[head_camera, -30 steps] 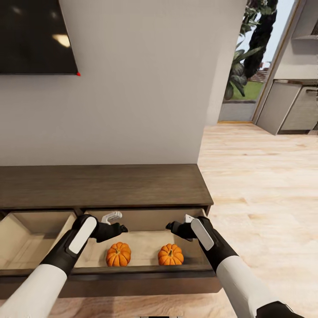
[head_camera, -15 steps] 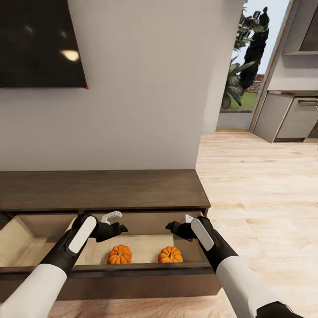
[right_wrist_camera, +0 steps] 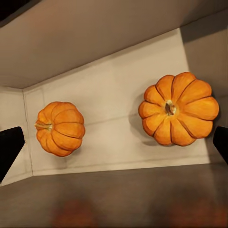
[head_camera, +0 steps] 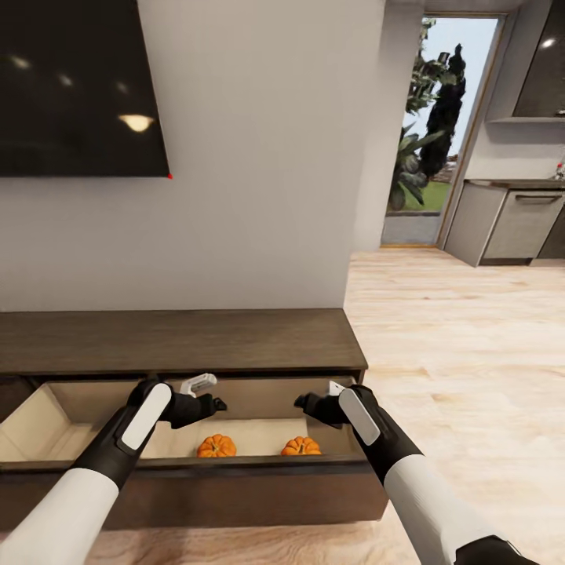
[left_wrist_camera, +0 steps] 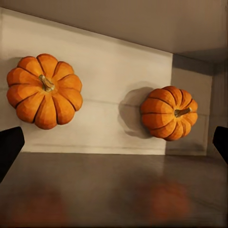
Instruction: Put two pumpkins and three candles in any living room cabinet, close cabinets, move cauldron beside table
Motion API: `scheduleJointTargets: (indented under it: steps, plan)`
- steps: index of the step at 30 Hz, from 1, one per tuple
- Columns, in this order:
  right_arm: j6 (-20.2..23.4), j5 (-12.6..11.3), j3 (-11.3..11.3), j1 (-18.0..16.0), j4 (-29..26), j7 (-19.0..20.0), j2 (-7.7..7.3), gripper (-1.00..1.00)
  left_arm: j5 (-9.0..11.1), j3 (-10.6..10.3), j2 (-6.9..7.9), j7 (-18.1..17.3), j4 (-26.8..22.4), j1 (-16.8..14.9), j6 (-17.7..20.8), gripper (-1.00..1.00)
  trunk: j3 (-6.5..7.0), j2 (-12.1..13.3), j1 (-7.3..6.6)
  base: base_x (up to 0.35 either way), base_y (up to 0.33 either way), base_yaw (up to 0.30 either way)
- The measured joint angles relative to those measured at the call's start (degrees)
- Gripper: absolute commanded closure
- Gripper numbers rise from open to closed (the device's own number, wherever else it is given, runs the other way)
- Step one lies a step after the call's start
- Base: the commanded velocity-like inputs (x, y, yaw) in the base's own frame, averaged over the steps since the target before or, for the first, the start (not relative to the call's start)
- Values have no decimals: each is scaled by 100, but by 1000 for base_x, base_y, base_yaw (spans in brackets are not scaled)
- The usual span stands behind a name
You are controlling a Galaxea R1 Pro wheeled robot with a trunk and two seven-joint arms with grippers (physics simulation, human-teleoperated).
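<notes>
My left gripper (head_camera: pixel 210 395) hangs above the open drawer (head_camera: pixel 235 463) with its jaws apart and nothing between them. My right gripper (head_camera: pixel 312 400) hangs opposite it, over the same drawer; I cannot tell from the head view whether its jaws are apart or together, though the wrist view shows dark fingertips (right_wrist_camera: pixel 9 147) at both edges with nothing held.

Below them, both pumpkins rest on the light tan drawer floor, near its front edge, well apart from each other. The left pumpkin (head_camera: pixel 216 446) lies toward the middle of the drawer; the right pumpkin (head_camera: pixel 301 446) lies nearer the right wall. Each is round, deeply ribbed, bright orange, with a short tan stem.

The drawer belongs to the long dark-brown cabinet (head_camera: pixel 180 339) against the wall. A second drawer (head_camera: pixel 47 424) to its left also stands open.

I judge the pumpkin step done. The candles, closing both drawers and placing the cauldron remain.
</notes>
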Motion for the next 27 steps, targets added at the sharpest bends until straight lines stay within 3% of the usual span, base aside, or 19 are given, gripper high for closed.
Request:
scheduleJointTargets:
  steps: [7, 27]
  plan:
    - [-3, 0, 0, 0, 0, 0, 0, -100, -1, 0, 0, 0, -5, 0, -5, -100, 155, 10, -19, -4, 0, 0]
    - [-2, 0, 0, 0, -7, 0, 0, -100, -1, 0, -5, 0, -6, 0, -6, -100, 514, 812, -457, -7, 0, 0]
